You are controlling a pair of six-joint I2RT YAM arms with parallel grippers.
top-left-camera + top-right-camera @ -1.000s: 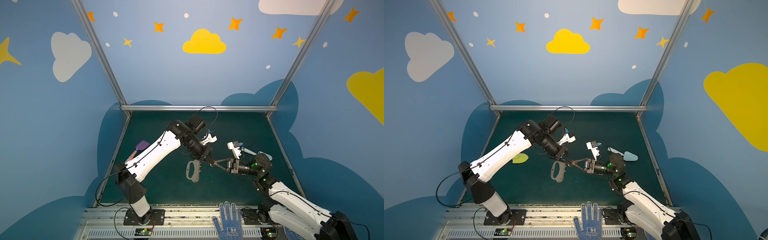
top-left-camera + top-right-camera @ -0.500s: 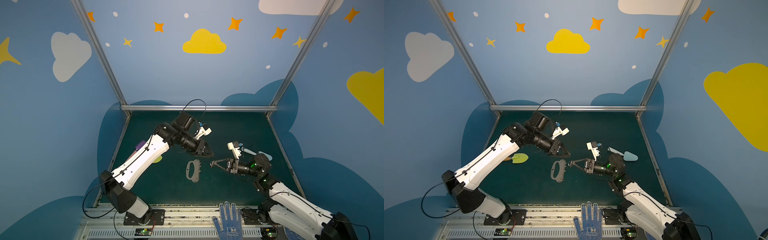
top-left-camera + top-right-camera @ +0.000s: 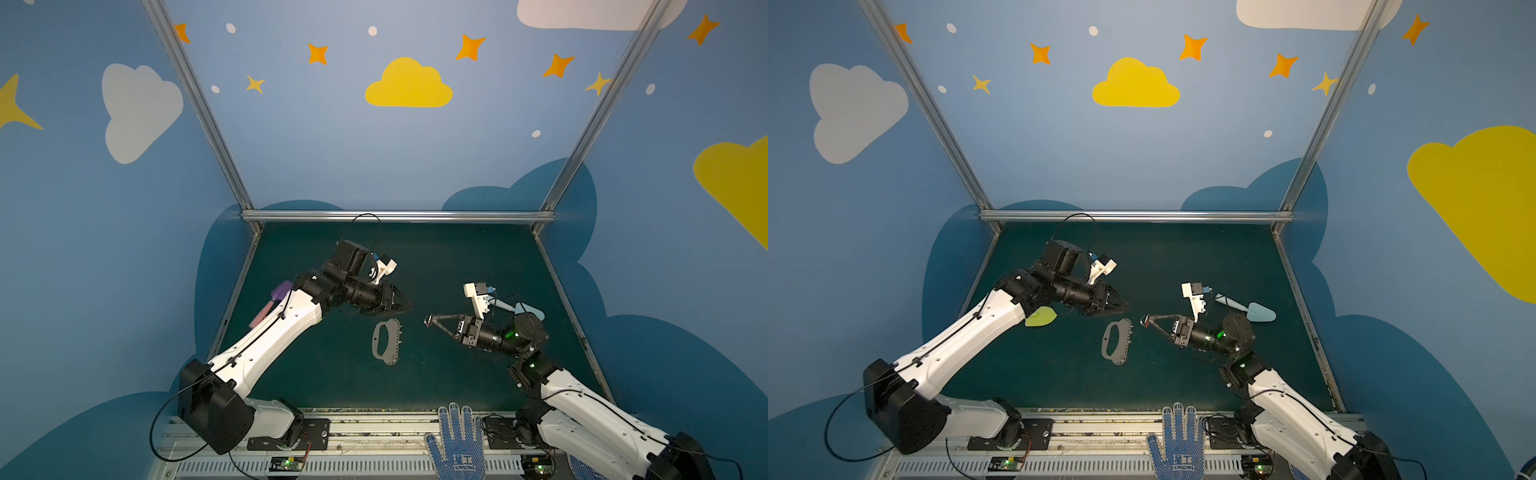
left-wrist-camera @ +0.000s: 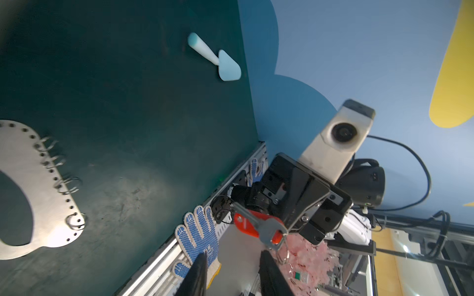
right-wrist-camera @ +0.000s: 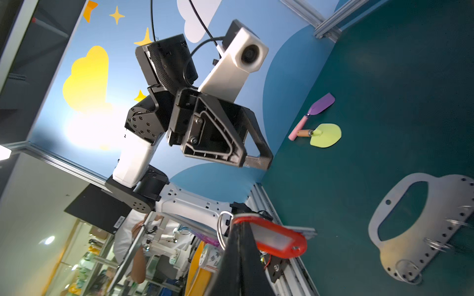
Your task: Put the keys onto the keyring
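R jaws clamped shut on keys [image 5: 278, 239], grip at ring end of red tag. Tag + silver key sticking out past tips, small split ring hanging beside. In both top views keys up in air, off table [image 3: 457, 257], just to the right of keyring [image 3: 388, 341]: near its holed edge, not touching.

Keyring flat on table mid-scene betw the two arms, handle slot on side away from keys. Few split rings thru edge holes in L wrist view.

L jaws part open, nothing betw fingers [image 4: 196, 275]. Tips close to far end of keyring, no contact visible, facing keys across a gap.

L arm [image 3: 270, 340]: base at front-left, long white link slanting up + inward, wrist bent so jaws point right, approx level.

R arm [image 3: 582, 399]: base at front-right, elbow folded, wrist low + approx level, jaws aimed left at L jaws.

Blue shovel [image 3: 528, 311] on table behind R wrist. Purple shovel [image 3: 284, 289] + yellow-green shovel [image 3: 1040, 316] by L arm, both partly hidden. Glove [image 3: 457, 440] on front rail.
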